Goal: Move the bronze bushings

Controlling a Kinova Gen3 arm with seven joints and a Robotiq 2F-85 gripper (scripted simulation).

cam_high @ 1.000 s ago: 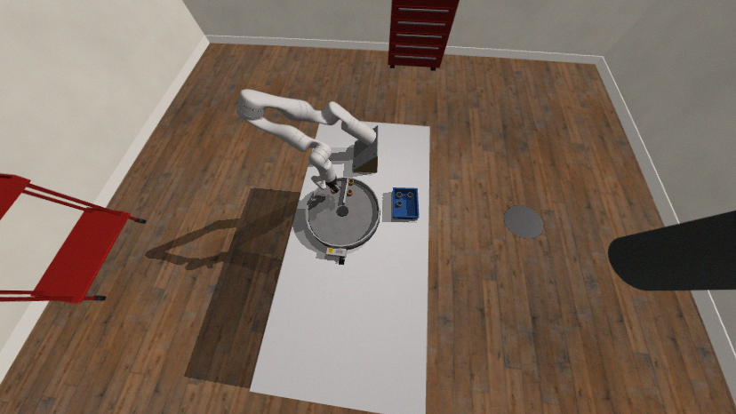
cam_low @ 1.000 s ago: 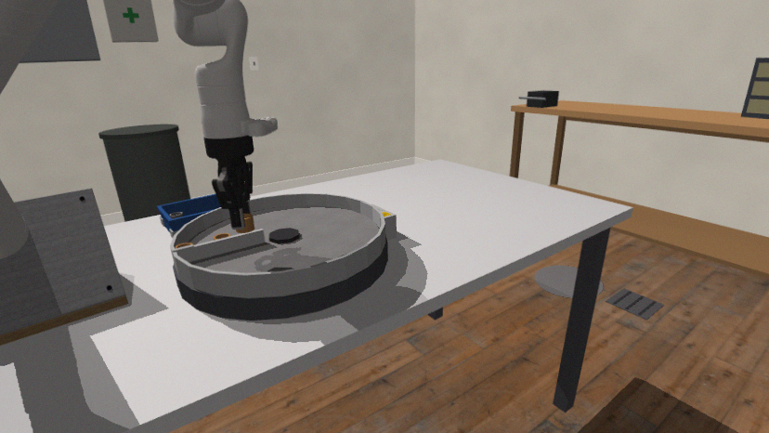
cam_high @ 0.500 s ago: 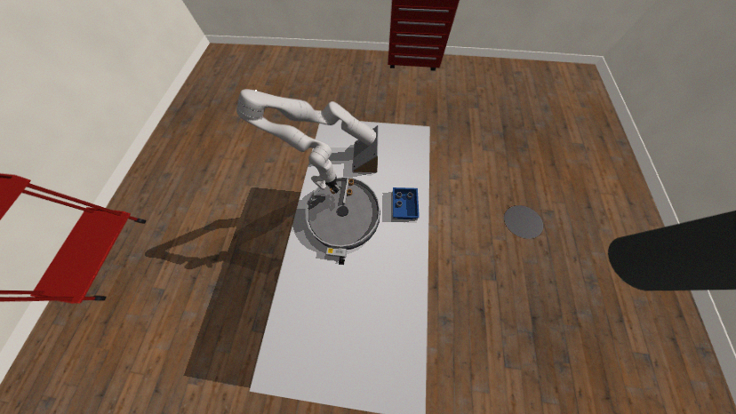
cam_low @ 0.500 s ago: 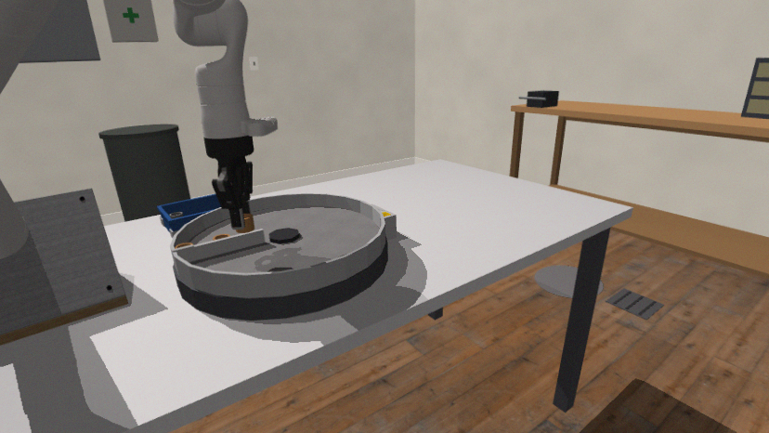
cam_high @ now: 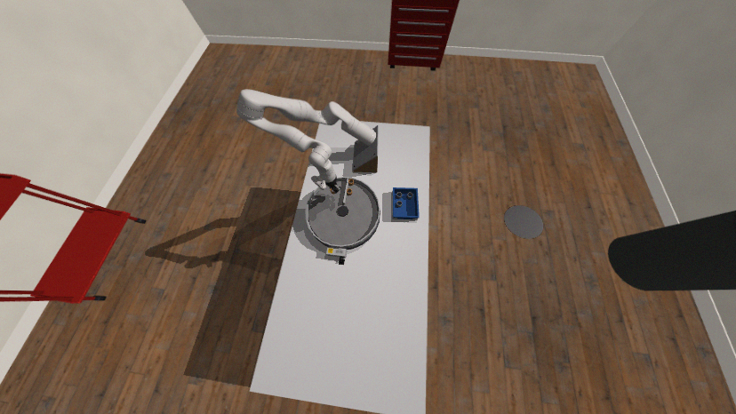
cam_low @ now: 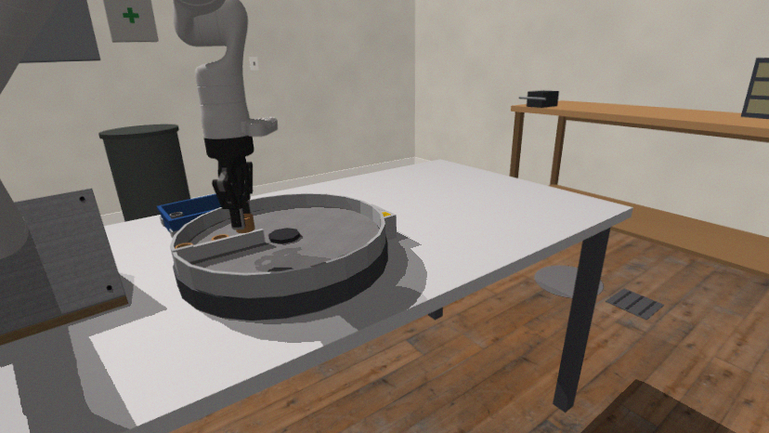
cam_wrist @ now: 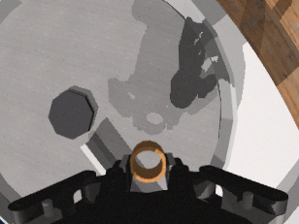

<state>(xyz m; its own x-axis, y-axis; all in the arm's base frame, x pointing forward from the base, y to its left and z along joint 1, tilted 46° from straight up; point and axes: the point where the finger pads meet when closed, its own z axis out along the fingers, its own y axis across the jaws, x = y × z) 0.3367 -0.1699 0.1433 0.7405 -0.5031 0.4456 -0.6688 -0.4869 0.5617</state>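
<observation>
Wrist view, item one: your gripper (cam_wrist: 149,167) has its fingers clamped on a bronze bushing (cam_wrist: 149,161), open end up, over the turntable disc (cam_wrist: 71,46) beside the dark hub (cam_wrist: 71,112). Two more bronze bushings (cam_high: 349,187) stand on the disc; blue crate (cam_high: 395,206) on the bench (cam_high: 350,318)

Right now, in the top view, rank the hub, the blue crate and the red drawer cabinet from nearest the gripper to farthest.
1. Hub: just below-right of the gripper, at the disc's centre.
2. Blue crate: right, beside the turntable.
3. Red drawer cabinet: against the far wall.
</observation>
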